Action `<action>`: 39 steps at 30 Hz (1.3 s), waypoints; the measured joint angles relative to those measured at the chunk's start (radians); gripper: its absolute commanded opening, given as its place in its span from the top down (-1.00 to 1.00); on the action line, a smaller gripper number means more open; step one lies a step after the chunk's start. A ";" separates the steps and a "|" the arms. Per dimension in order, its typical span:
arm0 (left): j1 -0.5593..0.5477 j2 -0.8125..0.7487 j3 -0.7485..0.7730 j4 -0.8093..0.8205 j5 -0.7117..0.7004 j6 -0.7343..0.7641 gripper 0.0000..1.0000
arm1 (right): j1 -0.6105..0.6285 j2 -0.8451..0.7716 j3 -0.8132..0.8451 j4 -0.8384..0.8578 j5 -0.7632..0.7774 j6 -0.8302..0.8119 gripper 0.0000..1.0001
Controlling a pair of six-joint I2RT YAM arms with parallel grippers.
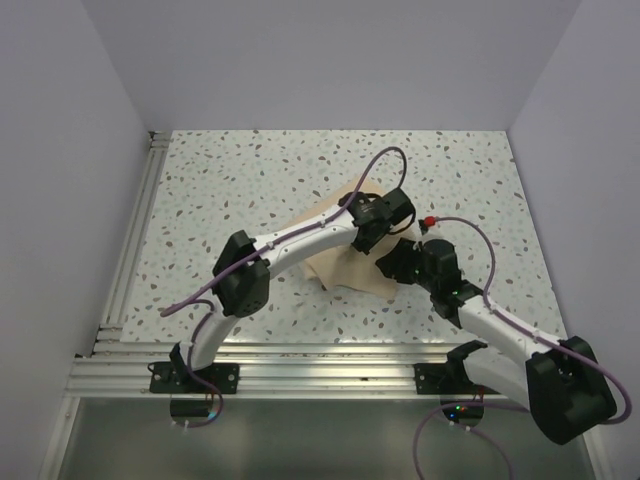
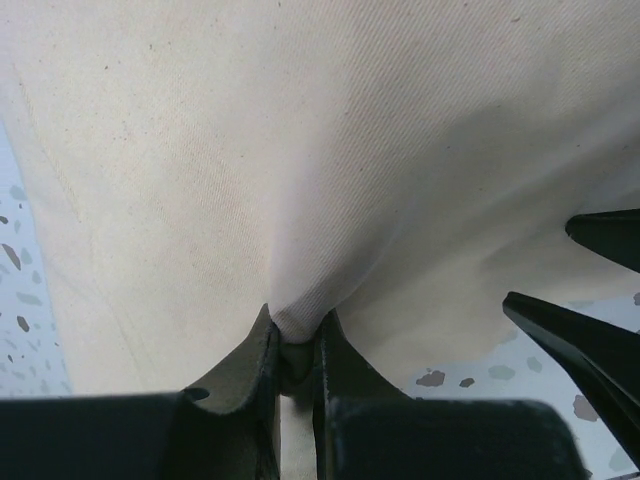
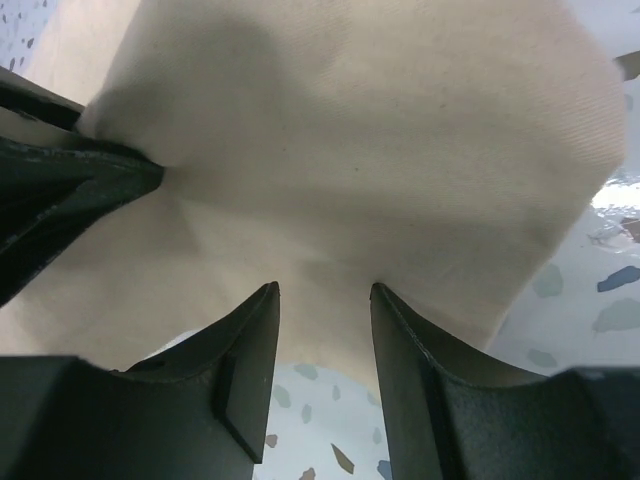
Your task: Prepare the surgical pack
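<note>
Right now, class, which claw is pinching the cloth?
The left claw: it is shut on a fold of the tan cloth. The right claw stands open at the cloth's edge.

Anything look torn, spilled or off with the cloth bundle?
Nothing torn or spilled. The surgical pack is only puckered where the left gripper pinches a fold, jaws shut; the right gripper has its jaws open at the edge.

Robotics laboratory work cell. A speckled table (image 1: 230, 180) is enclosed on three sides by plain white walls (image 1: 330, 60). An aluminium extrusion frame (image 1: 320, 362) along the near edge carries the bolted bases of the left arm (image 1: 300, 240) and the right arm (image 1: 500, 325), both trailing purple cables (image 1: 380, 165).
</note>
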 measured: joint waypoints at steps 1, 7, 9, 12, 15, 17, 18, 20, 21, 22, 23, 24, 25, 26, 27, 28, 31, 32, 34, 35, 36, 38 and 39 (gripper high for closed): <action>0.000 0.004 0.019 -0.018 -0.002 0.000 1.00 | 0.013 0.005 -0.001 0.009 0.006 0.006 0.16; 0.000 0.015 0.092 -0.086 -0.004 -0.007 1.00 | 0.026 0.047 -0.013 0.025 0.064 0.032 0.27; 0.000 0.015 0.096 -0.095 -0.002 -0.008 1.00 | 0.026 0.065 -0.018 0.033 0.079 0.040 0.30; 0.000 0.015 0.096 -0.106 0.016 -0.008 1.00 | 0.026 0.107 -0.019 0.074 0.088 0.049 0.38; 0.000 0.015 0.098 -0.106 0.037 -0.008 1.00 | 0.026 0.144 -0.024 0.127 0.098 0.059 0.43; 0.000 0.014 0.100 -0.111 0.047 -0.008 1.00 | 0.026 0.171 -0.030 0.175 0.100 0.068 0.50; 0.000 0.014 0.104 -0.113 0.053 -0.008 1.00 | 0.026 0.186 -0.032 0.200 0.100 0.075 0.52; 0.000 0.014 0.106 -0.114 0.066 -0.008 1.00 | 0.026 0.220 -0.034 0.247 0.100 0.087 0.54; 0.001 0.014 0.106 -0.114 0.072 -0.008 1.00 | 0.026 0.238 -0.034 0.271 0.100 0.093 0.56; 0.002 0.014 0.107 -0.113 0.075 -0.008 1.00 | 0.026 0.254 -0.034 0.290 0.100 0.100 0.58; 0.002 0.014 0.107 -0.113 0.078 -0.008 1.00 | 0.026 0.270 -0.034 0.306 0.100 0.106 0.60; 0.002 0.014 0.107 -0.113 0.080 -0.008 1.00 | 0.028 0.286 -0.034 0.323 0.100 0.111 0.64; 0.002 0.014 0.107 -0.113 0.083 -0.008 1.00 | 0.032 0.301 -0.034 0.341 0.103 0.118 0.65; 0.002 0.014 0.107 -0.113 0.085 -0.008 1.00 | 0.040 0.317 -0.034 0.360 0.108 0.125 0.68; 0.002 0.014 0.108 -0.113 0.087 -0.008 1.00 | 0.049 0.334 -0.034 0.379 0.111 0.132 0.70; 0.002 0.014 0.109 -0.113 0.089 -0.008 1.00 | 0.060 0.351 -0.034 0.400 0.119 0.139 0.74; 0.002 0.014 0.111 -0.111 0.097 -0.008 1.00 | 0.101 0.425 -0.034 0.488 0.135 0.167 0.79; 0.002 0.014 0.111 -0.111 0.099 -0.008 1.00 | 0.117 0.452 -0.035 0.523 0.143 0.177 0.83; 0.002 0.014 0.112 -0.112 0.100 -0.008 1.00 | 0.145 0.497 -0.039 0.589 0.164 0.193 0.90; 0.002 0.014 0.113 -0.111 0.099 -0.009 1.00 | 0.157 0.519 -0.041 0.625 0.177 0.201 0.93; 0.003 0.014 0.114 -0.112 0.099 -0.010 1.00 | 0.169 0.539 -0.043 0.658 0.189 0.208 0.95; 0.004 0.014 0.116 -0.111 0.099 -0.012 1.00 | 0.192 0.571 -0.048 0.726 0.217 0.215 0.97; 0.005 0.013 0.117 -0.111 0.099 -0.016 1.00 | 0.202 0.587 -0.050 0.762 0.233 0.218 0.99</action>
